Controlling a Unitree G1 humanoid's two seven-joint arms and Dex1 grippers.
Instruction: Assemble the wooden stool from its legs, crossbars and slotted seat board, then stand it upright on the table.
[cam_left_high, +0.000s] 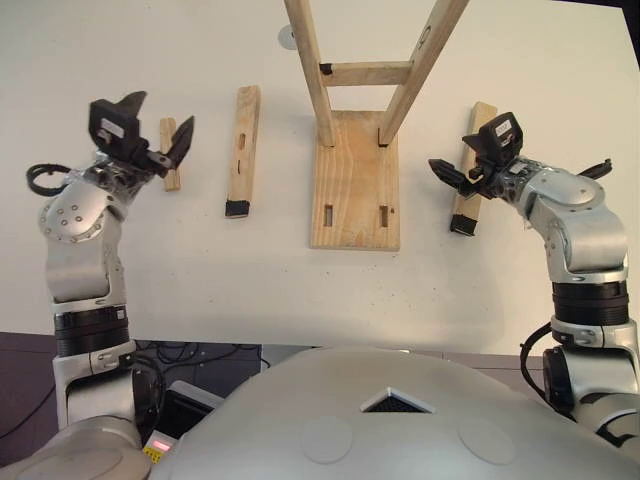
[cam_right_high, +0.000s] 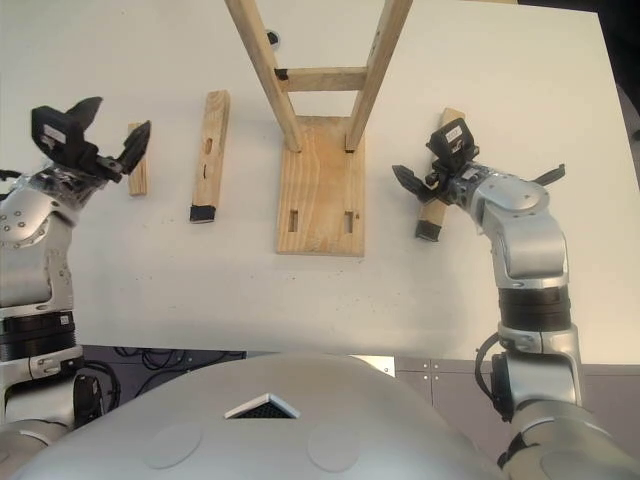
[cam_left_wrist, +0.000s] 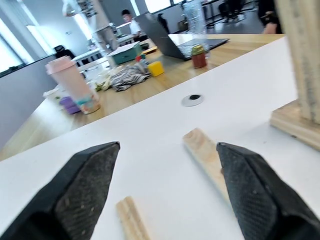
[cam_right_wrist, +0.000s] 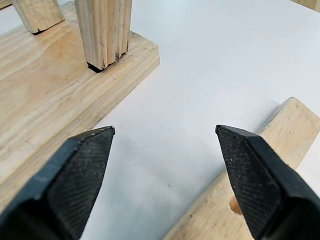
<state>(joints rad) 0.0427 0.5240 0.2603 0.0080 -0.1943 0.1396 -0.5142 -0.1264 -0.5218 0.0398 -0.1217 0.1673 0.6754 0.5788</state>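
The seat board (cam_left_high: 355, 180) lies flat at the middle of the white surface (cam_left_high: 520, 300). Two legs (cam_left_high: 310, 70) joined by a crossbar (cam_left_high: 368, 73) already stand in its far slots, and the two near slots (cam_left_high: 328, 214) are empty. A loose leg (cam_left_high: 243, 150) lies left of the seat board, with a short crossbar (cam_left_high: 170, 152) farther left of it; a second loose leg (cam_left_high: 484, 118) lies just right of the board. The left gripper (cam_left_high: 160, 118) hangs over the short crossbar with its jaws released and holding nothing. The right gripper (cam_right_wrist: 165, 128) hangs over the right-hand leg, also released and empty. The step in hand looks like picking up the remaining pieces. Each gripper should come straight down and close across the narrow width near the piece's middle. That leaves the end that enters the slot free and avoids bumping the standing frame, which could tip. Beyond the far-left side of the seat board, on another table, stand a pink lidded cup (cam_left_wrist: 75, 85) and a small jar (cam_left_wrist: 199, 50); I cannot tell what either holds.
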